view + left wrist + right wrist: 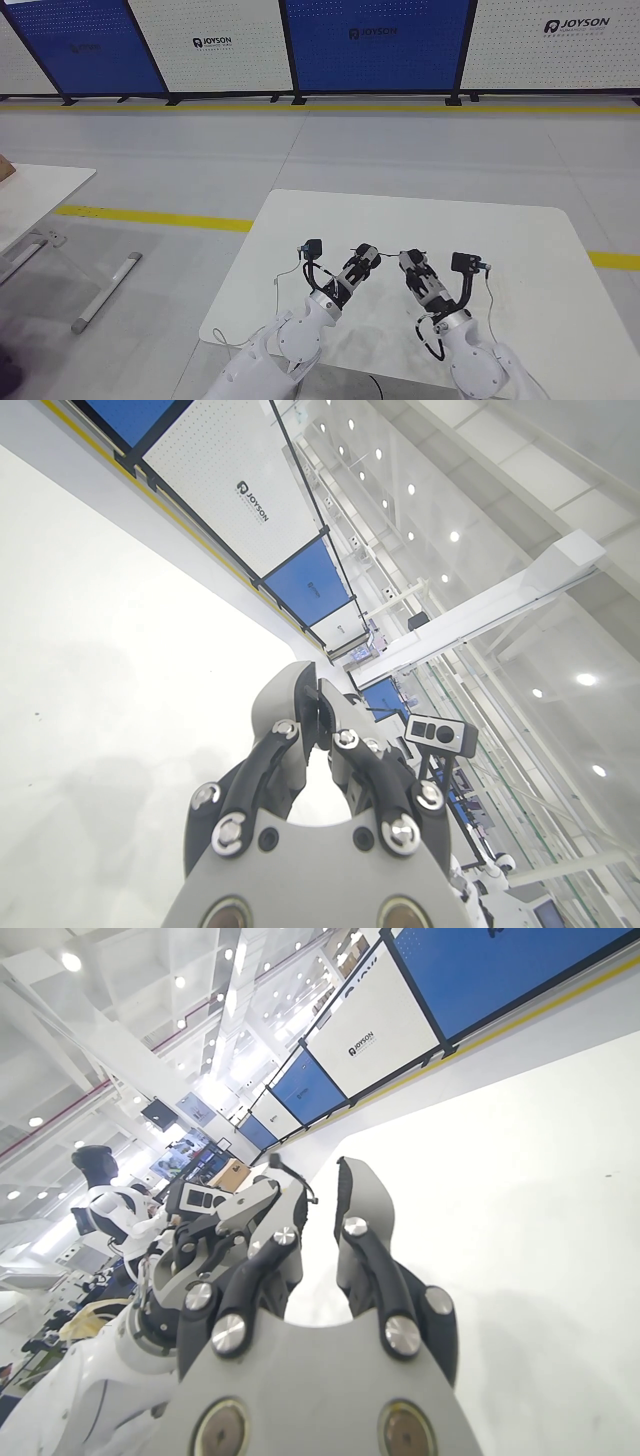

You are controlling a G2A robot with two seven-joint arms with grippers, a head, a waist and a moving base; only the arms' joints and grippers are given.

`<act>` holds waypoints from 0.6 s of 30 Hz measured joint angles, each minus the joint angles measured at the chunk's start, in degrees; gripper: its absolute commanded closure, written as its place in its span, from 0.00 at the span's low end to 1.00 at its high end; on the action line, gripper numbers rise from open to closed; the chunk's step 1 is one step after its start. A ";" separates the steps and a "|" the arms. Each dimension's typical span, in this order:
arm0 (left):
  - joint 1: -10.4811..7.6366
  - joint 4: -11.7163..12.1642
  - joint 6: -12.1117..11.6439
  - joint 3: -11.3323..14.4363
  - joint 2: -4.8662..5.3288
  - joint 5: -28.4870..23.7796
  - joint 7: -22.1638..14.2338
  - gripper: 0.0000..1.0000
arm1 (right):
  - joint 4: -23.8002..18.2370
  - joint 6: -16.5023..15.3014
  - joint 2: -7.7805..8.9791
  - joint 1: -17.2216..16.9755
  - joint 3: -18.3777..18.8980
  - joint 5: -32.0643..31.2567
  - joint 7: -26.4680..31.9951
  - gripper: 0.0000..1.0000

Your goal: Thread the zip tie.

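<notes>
The left claw point(316, 680) is hovering over the white counter point(500, 230) with its fingers pressed together, pinching the thin black zip tie point(295, 1176), whose free end is sticking out past the fingertips toward the other arm. The right claw point(322, 1183) is hanging just beside it with its fingers spread, and the tie's tip is lying close by its near finger, though whether the two are touching cannot be told.
</notes>
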 measured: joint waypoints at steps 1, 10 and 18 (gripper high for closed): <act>0.00 0.00 0.00 0.00 0.00 0.00 0.00 1.00 | 0.05 0.04 -0.03 0.05 -0.06 -0.01 0.01 1.00; 0.00 0.00 0.00 0.00 0.00 0.00 0.00 1.00 | 0.43 0.58 -0.28 1.03 -0.88 -0.90 0.55 1.00; -0.08 -0.16 -0.44 0.14 -0.17 -0.70 -0.36 1.00 | 0.90 0.75 -0.44 1.71 -1.37 -1.08 1.63 1.00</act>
